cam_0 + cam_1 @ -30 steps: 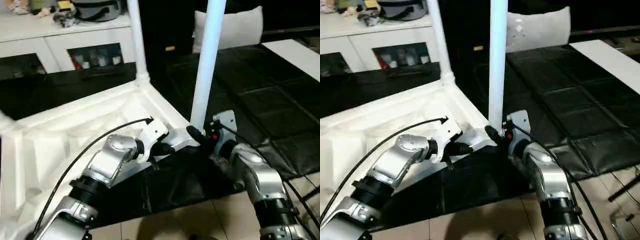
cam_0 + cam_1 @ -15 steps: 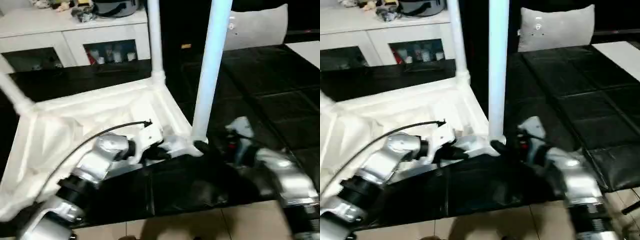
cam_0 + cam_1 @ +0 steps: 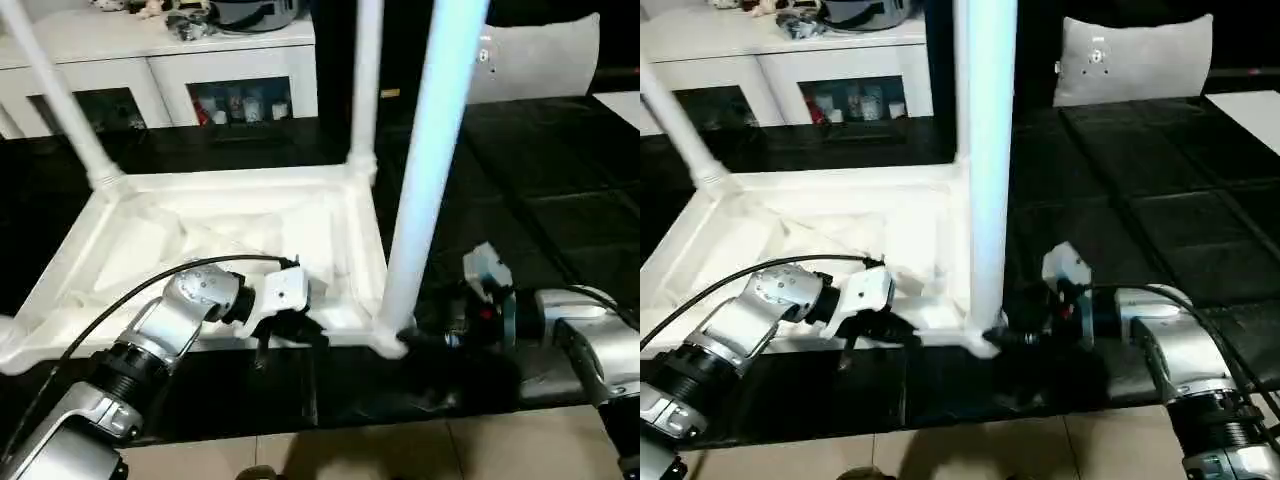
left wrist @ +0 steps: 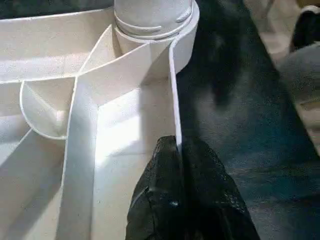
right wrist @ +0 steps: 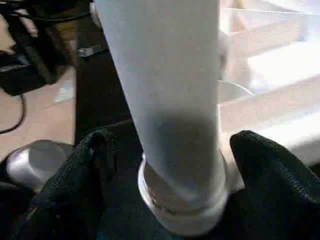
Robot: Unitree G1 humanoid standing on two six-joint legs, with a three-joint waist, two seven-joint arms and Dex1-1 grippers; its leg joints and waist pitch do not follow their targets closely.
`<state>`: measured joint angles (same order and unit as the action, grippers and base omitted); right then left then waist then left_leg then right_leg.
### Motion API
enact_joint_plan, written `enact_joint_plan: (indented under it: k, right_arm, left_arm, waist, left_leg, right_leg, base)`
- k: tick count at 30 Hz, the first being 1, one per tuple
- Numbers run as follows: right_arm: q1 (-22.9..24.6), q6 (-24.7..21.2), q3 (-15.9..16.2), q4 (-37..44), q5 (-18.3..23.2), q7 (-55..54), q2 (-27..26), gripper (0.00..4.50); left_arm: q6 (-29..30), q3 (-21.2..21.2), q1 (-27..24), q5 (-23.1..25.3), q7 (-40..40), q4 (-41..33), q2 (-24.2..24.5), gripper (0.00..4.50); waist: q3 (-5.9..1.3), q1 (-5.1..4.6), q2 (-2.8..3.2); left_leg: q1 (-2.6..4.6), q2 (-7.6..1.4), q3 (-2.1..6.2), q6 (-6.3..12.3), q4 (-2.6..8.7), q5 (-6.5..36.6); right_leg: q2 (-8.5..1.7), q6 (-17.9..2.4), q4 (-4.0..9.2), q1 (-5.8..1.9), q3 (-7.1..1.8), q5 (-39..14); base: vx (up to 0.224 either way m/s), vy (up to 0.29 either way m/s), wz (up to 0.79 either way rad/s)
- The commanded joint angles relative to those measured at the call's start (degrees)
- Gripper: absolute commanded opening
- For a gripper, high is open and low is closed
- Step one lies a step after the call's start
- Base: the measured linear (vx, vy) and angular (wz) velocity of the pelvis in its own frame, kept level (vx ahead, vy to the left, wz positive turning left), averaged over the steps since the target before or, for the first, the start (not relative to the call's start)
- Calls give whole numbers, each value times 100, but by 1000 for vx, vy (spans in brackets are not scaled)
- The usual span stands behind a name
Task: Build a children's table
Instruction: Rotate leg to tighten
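Change: our right gripper [image 3: 1015, 335] is coming onto the near-corner leg [image 3: 425, 180] to grip it; a second ago its fingers were nearly shut, and now they stand wide apart, one on each side of the tube, gripping nothing.
Meaning: we judge this leg seated in its corner socket [image 4: 152, 20], since it stands upright with the gripper not yet holding it.
Left gripper: our left gripper [image 3: 290, 335] is pinched tight on the thin edge wall of the tabletop [image 3: 150, 240], just beside the socket, steadying the piece.
Table: the tabletop lies upside down on the black mat [image 3: 560, 200], ribs up, directly ahead of both grippers. Two more legs, the far-left leg [image 3: 55, 95] and the far-right leg [image 3: 365, 80], rise from the corners beyond the left gripper.
Versus earlier: the whole view has swung, so the far-left leg and the cabinet [image 3: 200, 70] now sit more fully in sight; that is our view shifting and the table turning too.
Remaining: the fourth corner is cut off at the view's edge, so we cannot tell whether its leg is in.
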<state>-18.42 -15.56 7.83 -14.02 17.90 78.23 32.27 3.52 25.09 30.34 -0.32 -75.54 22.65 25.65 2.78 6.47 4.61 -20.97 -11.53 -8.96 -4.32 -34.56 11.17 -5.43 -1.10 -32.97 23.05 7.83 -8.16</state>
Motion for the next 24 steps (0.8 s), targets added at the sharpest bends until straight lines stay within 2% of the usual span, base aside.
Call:
enact_joint_plan:
  k: [1,6,7,8,10,12,13,14,15,17,20,21,22,23,24]
  right_arm:
    - [-154,-1,70,4,28,109,-3,356]
    - [-233,-3,115,-155,21,283,-18,326]
    - [-241,-47,161,-165,62,355,12,302]
    - [-239,-52,172,-167,72,370,22,294]
    - [-215,-118,200,-137,90,417,33,282]
    - [-214,-119,203,-141,91,423,33,270]
    - [-211,-235,162,-112,181,407,2,249]
    - [-212,-320,131,-97,246,400,-23,249]
    - [-209,-469,62,-28,370,364,-74,242]
    - [-197,-614,32,58,421,255,-137,217]
    - [-199,-695,37,89,388,99,-192,214]
    - [-345,-944,-2,-29,158,-706,-505,212]
    - [-410,-1026,-33,-87,79,-1022,-637,211]
    - [-530,-1179,-112,-219,-7,-1481,-826,211]
    - [-667,-1253,-196,-396,-135,-1982,-1016,210]
  left_arm:
    - [-133,165,-8,-20,-261,-253,-24,0]
    - [-190,186,-42,-45,-372,-295,-19,0]
    - [-217,204,-35,-58,-381,-268,-5,0]
    - [-226,209,-31,-57,-380,-256,-5,0]
    - [-259,197,-31,-44,-379,-224,-9,0]
    - [-259,191,-33,-39,-378,-222,-14,0]
    - [-250,172,-45,-50,-361,-228,-26,0]
    - [-242,157,-55,-58,-351,-234,-35,0]
    - [-153,120,-87,-108,-325,-266,-62,0]
    - [74,65,-124,-179,-243,-338,-118,0]
    - [335,33,-133,-234,-182,-410,-164,0]
    - [875,-82,-109,-281,176,-488,-351,0]
    - [1052,-129,-98,-291,326,-502,-428,0]
    - [1196,-197,-69,-278,553,-479,-546,0]
    - [1340,-272,-20,-250,816,-425,-683,0]
  waist:
    - [-394,-31,-148]
    - [-392,-29,-163]
    - [-396,-28,-158]
    - [-400,-31,-153]
    - [-416,-30,-184]
    - [-419,-22,-177]
    - [-418,-21,-180]
    - [-419,-17,-180]
    - [-419,-20,-201]
    - [-408,-25,-201]
    - [-393,-42,-205]
    - [-384,-46,-175]
    - [-365,-80,-183]
    - [-356,-132,-153]
    - [-350,-169,-157]
  left_leg:
    - [25,-151,-21,514,389,1080]
    - [47,-140,-36,481,389,1163]
    - [49,-142,-40,486,390,1130]
    - [38,-151,-37,492,396,1118]
    - [30,-151,-44,506,391,1071]
    - [35,-154,-47,513,388,1044]
    - [35,-150,-52,523,386,1023]
    - [35,-151,-54,523,385,1024]
    - [32,-149,-58,531,385,1016]
    - [34,-144,-64,500,388,1025]
    - [32,-131,-63,446,390,1079]
    - [48,-118,-63,431,384,1150]
    - [54,-111,-62,364,392,1191]
    - [66,-70,-53,273,383,1299]
    - [67,-58,-50,226,384,1345]
  right_leg:
    - [-329,-673,452,-312,-283,-2572]
    - [-307,-624,459,-289,-308,-2720]
    - [-306,-631,457,-286,-319,-2687]
    - [-306,-648,448,-294,-319,-2635]
    - [-305,-670,427,-302,-331,-2501]
    - [-309,-687,423,-295,-336,-2470]
    - [-304,-702,424,-297,-337,-2453]
    - [-304,-706,423,-295,-335,-2464]
    - [-304,-703,427,-301,-335,-2465]
    - [-304,-664,437,-296,-331,-2595]
    - [-307,-573,463,-294,-322,-2811]
    - [-305,-517,493,-277,-310,-2969]
    - [-295,-499,513,-259,-297,-3065]
    - [-286,-421,535,-268,-266,-3264]
    - [-278,-378,549,-267,-248,-3342]
  base:
    - [0,0,0]
    - [0,0,0]
    - [0,0,0]
    - [0,0,0]
    - [0,0,0]
    - [0,0,0]
    - [0,0,0]
    - [0,0,0]
    - [0,0,0]
    - [0,0,0]
    - [0,0,0]
    - [0,0,0]
    - [0,0,0]
    - [0,0,0]
    - [0,0,0]
